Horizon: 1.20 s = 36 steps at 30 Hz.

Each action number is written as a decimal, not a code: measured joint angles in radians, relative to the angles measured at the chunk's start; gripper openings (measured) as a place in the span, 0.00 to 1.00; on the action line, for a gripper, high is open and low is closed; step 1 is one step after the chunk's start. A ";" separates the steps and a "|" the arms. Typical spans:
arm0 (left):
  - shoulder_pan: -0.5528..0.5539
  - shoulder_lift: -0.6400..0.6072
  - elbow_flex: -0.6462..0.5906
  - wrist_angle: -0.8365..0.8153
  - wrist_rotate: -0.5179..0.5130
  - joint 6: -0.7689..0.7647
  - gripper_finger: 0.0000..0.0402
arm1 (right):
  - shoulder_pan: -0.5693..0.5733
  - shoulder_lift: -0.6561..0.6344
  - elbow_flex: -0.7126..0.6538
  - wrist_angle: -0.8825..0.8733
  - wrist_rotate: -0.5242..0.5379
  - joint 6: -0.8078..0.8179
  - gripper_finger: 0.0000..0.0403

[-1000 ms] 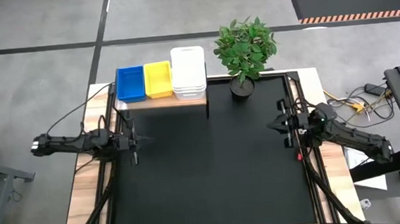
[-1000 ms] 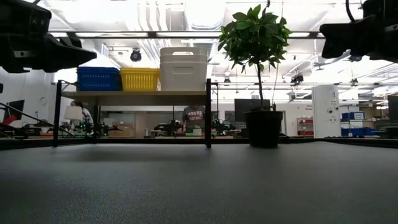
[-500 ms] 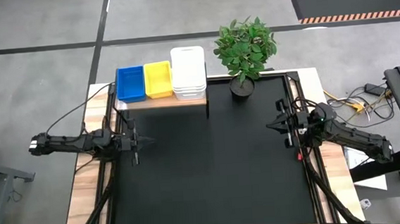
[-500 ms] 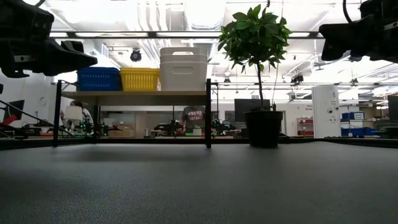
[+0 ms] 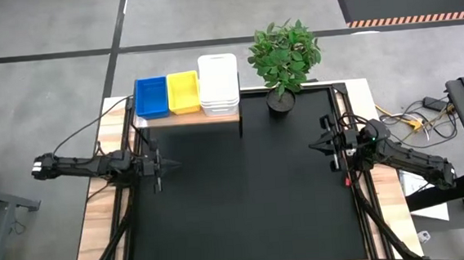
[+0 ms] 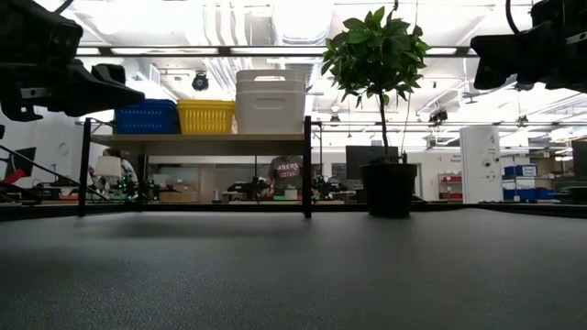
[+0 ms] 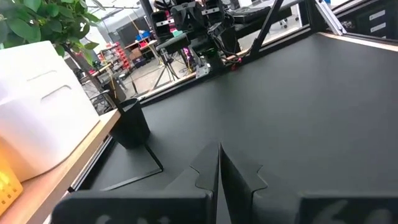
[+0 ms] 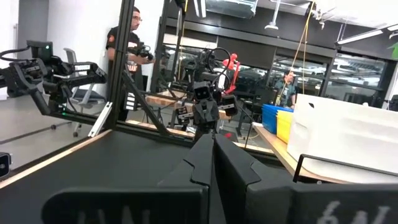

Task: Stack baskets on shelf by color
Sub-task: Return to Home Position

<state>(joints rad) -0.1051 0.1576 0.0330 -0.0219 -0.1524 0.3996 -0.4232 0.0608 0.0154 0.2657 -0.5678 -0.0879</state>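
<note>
The baskets stand in three colour stacks on the light-wood shelf (image 5: 190, 117) at the table's far left: blue (image 5: 151, 96), yellow (image 5: 183, 92), white (image 5: 218, 83). The low view shows them side by side on the shelf top (image 6: 197, 137), blue (image 6: 145, 116), yellow (image 6: 205, 116), white (image 6: 271, 103). My left gripper (image 5: 171, 163) hovers shut near the table's left edge, on the near side of the shelf, its fingers (image 7: 219, 155) closed together. My right gripper (image 5: 312, 146) hovers shut near the right edge, and its wrist view shows the fingertips (image 8: 212, 146) meeting. Both hold nothing.
A potted plant (image 5: 284, 57) stands at the far edge just right of the shelf, its dark pot (image 6: 388, 190) on the black mat. The black table top (image 5: 245, 203) stretches between the two arms. People show in the room beyond the table (image 8: 130, 37).
My left gripper has sunk a little in the low view. The baskets, the shelf and my right arm stand as before.
</note>
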 joint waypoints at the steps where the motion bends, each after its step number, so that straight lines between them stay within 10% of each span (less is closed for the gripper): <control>1: 0.000 0.003 0.000 0.000 0.000 0.000 0.00 | 0.000 0.000 0.000 0.000 0.000 0.001 0.02; 36: 0.000 0.030 0.000 -0.001 -0.003 0.000 0.00 | 0.000 0.000 0.000 0.000 0.000 0.001 0.02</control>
<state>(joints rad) -0.1051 0.1875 0.0330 -0.0227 -0.1555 0.3996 -0.4232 0.0608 0.0158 0.2658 -0.5674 -0.0871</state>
